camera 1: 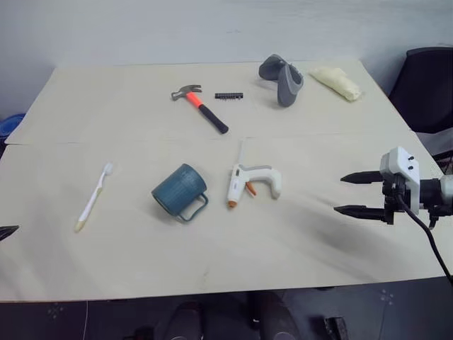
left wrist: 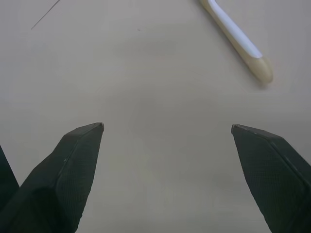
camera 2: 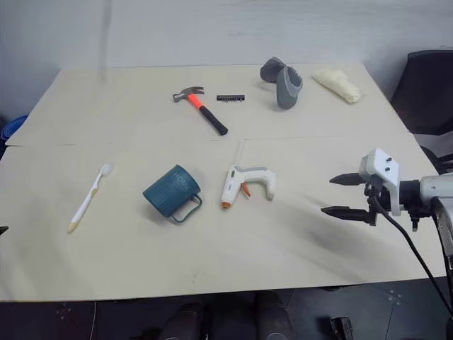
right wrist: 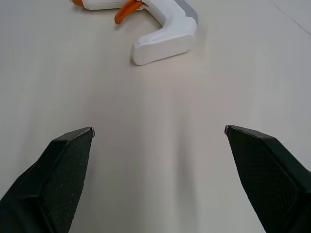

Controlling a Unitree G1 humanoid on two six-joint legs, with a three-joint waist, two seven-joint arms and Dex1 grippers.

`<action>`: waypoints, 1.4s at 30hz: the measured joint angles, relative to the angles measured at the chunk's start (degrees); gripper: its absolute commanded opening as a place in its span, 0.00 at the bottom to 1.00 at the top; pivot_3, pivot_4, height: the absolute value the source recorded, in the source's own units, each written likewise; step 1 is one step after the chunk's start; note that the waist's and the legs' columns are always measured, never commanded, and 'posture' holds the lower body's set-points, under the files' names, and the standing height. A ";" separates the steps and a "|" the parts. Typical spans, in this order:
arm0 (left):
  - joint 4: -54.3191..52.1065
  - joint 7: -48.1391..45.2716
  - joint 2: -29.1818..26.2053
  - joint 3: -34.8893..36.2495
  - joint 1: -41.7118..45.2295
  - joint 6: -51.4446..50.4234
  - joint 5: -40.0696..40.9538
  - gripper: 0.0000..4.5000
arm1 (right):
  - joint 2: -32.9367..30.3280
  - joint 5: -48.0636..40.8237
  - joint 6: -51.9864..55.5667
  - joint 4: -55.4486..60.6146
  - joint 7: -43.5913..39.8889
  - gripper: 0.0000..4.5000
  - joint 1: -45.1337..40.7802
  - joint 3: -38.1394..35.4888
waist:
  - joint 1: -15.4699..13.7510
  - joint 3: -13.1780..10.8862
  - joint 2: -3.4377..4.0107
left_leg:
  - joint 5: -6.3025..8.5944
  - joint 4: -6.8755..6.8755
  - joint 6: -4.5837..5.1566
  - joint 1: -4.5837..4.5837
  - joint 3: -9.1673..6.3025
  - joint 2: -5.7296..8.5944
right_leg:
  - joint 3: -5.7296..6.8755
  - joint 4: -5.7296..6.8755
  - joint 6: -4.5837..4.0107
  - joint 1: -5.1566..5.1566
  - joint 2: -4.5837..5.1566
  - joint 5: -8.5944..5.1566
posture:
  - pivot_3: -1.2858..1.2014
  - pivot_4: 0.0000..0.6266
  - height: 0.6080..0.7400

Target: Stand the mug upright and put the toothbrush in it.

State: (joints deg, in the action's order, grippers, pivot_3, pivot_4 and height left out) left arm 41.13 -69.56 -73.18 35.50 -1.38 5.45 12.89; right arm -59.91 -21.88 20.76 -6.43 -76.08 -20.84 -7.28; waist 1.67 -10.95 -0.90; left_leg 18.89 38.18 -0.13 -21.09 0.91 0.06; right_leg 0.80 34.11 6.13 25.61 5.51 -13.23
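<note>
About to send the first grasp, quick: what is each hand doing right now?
Left hand: open, holding nothing, above bare table near the toothbrush.
Right hand: open, holding nothing, near the glue gun.

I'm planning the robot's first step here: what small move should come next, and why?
Probably bring the open right gripper toward the mug: it lies on its side, untouched, and must stand before the toothbrush, flat on the table, can go in.

toothbrush [left wrist: 236, 38] head in full view, mug [camera 1: 179, 191] opening hidden
</note>
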 measured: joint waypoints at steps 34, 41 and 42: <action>-63.48 10.65 14.33 -19.28 21.28 -44.27 27.64 0.99 | 17.83 9.90 9.65 0.11 10.76 1.00 -28.44 21.55 | -0.01 0.01 -0.02 | 0.07 0.71 -0.10 -0.10 -0.36 0.23 | -0.27 0.56 0.07 0.00 -0.14 0.04 | 0.52 0.24 1.00; -67.59 10.41 14.35 -25.78 26.19 -46.11 27.96 0.99 | 25.30 21.39 1.26 -21.83 8.76 1.00 -39.65 31.90 | 0.04 0.01 -0.02 | 0.07 0.76 -0.11 -0.18 -0.25 0.21 | -0.24 0.46 0.04 0.01 -0.28 0.02 | 0.52 0.24 1.00; -67.83 10.48 14.35 -25.96 26.35 -46.12 27.96 0.99 | 25.84 22.99 -0.71 -24.87 8.51 1.00 -40.34 32.61 | 0.01 0.01 -0.02 | 0.06 0.77 -0.13 -0.18 -0.25 0.21 | -0.24 0.46 0.04 0.01 -0.27 0.02 | 0.52 0.24 1.00</action>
State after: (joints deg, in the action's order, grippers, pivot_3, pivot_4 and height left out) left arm -26.70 -59.09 -58.83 9.54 24.97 -40.67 40.85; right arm -34.07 1.11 20.05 -31.31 -67.57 -61.18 25.34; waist 1.68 -10.94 -0.92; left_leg 18.95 38.95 -0.26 -21.27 0.65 0.27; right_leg 0.56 34.57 6.17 25.62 5.24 -13.21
